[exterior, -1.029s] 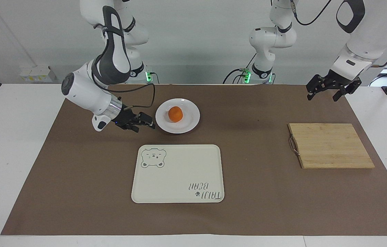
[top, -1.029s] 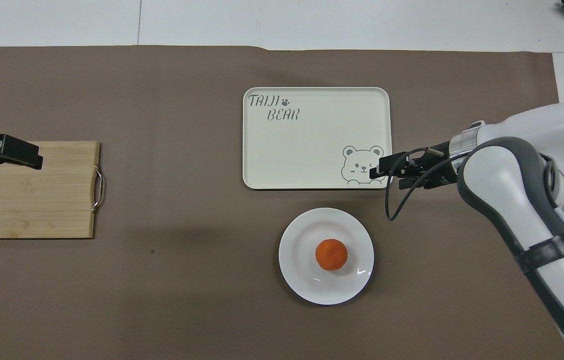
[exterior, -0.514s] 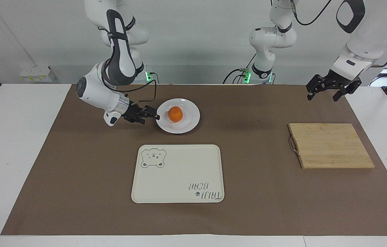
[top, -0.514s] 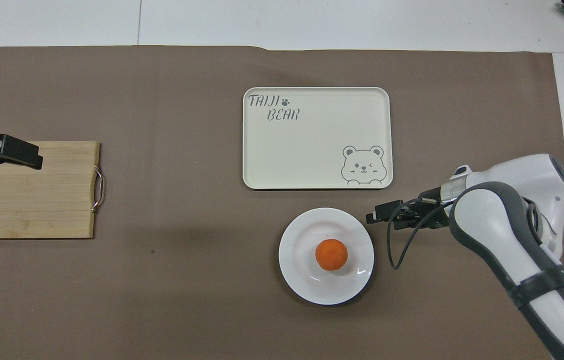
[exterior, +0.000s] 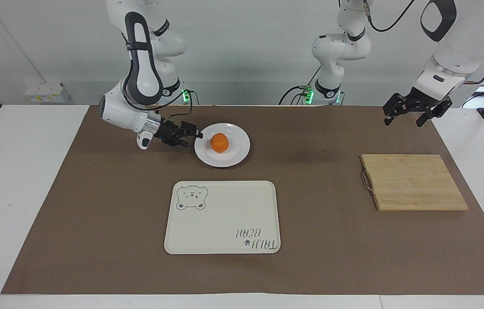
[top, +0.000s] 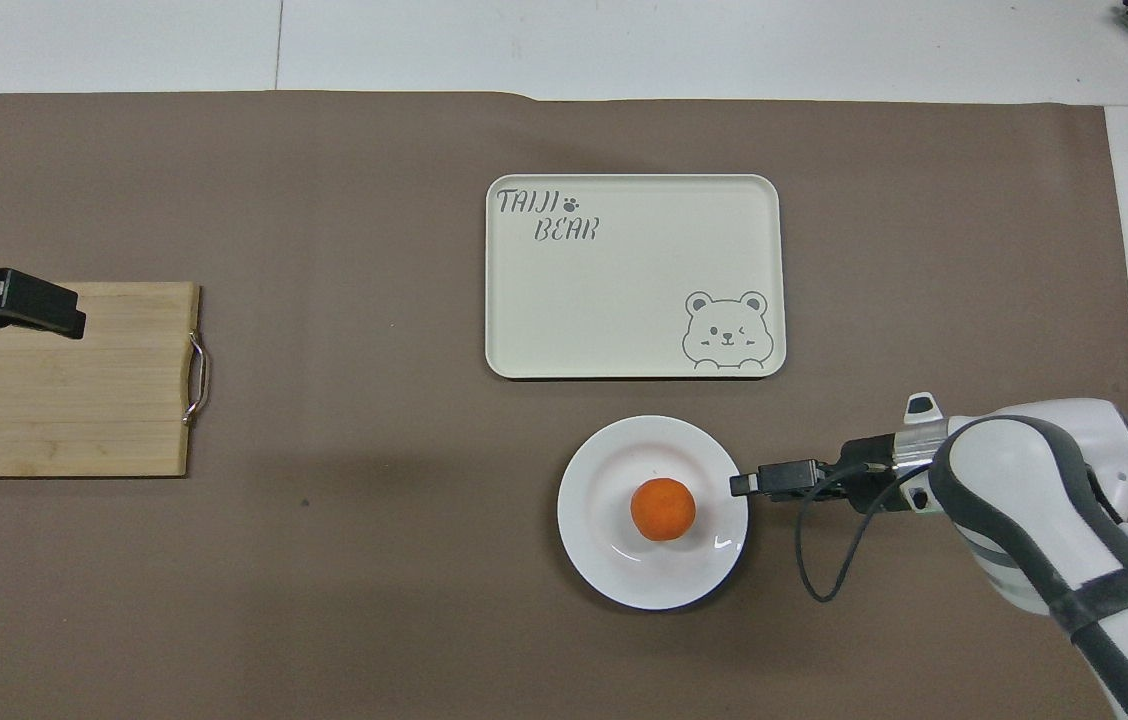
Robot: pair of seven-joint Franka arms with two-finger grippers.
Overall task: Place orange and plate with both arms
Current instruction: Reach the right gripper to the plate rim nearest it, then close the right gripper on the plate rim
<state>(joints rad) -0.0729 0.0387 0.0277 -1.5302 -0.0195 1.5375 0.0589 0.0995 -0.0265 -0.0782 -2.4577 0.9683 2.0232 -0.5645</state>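
Note:
The orange (exterior: 219, 142) (top: 663, 509) sits in the middle of the white plate (exterior: 242, 150) (top: 614, 570), which lies on the brown mat near the robots. My right gripper (exterior: 194, 138) (top: 746, 485) is low and slants down, open, with its tips at the plate's rim on the side toward the right arm's end of the table. I cannot tell whether it touches the rim. My left gripper (exterior: 404, 122) (top: 64, 315) hangs open and holds nothing, high over the edge of the wooden board at the left arm's end, where that arm waits.
A cream tray with a bear print (exterior: 222, 216) (top: 624, 290) lies just farther from the robots than the plate. A wooden cutting board with a metal handle (exterior: 413, 182) (top: 54, 400) lies toward the left arm's end. A brown mat (exterior: 319, 240) covers the table.
My right gripper has swung from beside the tray's bear corner toward the robots and come up to the plate's rim. The left arm, the plate and the orange have not moved.

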